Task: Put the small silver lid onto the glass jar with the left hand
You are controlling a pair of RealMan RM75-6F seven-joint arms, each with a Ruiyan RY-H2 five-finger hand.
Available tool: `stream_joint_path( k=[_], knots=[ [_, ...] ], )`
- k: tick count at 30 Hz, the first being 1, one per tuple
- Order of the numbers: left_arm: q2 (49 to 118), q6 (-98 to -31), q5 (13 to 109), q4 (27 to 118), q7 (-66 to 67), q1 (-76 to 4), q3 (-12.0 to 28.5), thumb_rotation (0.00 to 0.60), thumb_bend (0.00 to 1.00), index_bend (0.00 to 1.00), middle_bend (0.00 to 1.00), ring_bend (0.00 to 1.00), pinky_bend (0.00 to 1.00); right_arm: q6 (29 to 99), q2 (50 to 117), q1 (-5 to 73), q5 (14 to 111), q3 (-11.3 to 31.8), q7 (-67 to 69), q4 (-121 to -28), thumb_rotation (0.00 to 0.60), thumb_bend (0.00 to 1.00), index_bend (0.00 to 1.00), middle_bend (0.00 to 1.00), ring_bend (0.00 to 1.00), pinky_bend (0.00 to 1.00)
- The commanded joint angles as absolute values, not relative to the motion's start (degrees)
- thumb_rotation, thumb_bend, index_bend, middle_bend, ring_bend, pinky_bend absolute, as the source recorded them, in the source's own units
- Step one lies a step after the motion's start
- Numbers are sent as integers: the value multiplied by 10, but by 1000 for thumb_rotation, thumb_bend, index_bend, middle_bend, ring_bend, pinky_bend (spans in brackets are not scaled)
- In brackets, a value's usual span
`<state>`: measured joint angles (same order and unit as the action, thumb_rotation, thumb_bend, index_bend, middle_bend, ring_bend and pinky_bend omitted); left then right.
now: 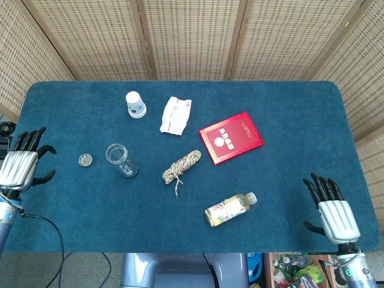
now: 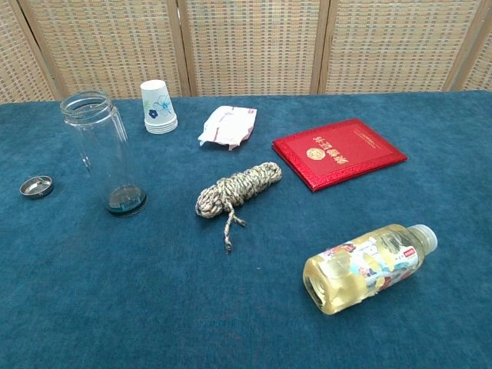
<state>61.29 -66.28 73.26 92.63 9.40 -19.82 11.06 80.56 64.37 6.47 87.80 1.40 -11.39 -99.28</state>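
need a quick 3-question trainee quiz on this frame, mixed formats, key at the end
1. True or false: the small silver lid is already on the glass jar.
2. Multiple choice: which thing lies on its side near the front of the table? A) paper cup B) drink bottle C) glass jar
3. Short answer: is the left hand holding anything?

Key
1. False. The lid lies on the table just left of the jar, apart from it, and the jar's mouth is open.
2. B. The bottle lies flat; cup and jar stand upright.
3. No. It is at the table's left edge with fingers apart, clear of the lid.
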Motion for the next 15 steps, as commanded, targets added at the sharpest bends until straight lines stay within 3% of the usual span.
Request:
stream_joint_path(
  k=[1, 15],
  knots=[
    [634, -638, 712, 899, 106, -219, 114, 600, 304, 405, 0, 0, 0, 804, 645, 66, 877, 14, -114, -992, 600, 19, 81, 0, 0, 46],
    [690, -553, 638, 812, 133, -284, 121, 600, 338, 446, 0, 0, 0, 796, 650, 69, 866, 15, -118, -985, 600, 19, 81, 0, 0, 46]
  ],
)
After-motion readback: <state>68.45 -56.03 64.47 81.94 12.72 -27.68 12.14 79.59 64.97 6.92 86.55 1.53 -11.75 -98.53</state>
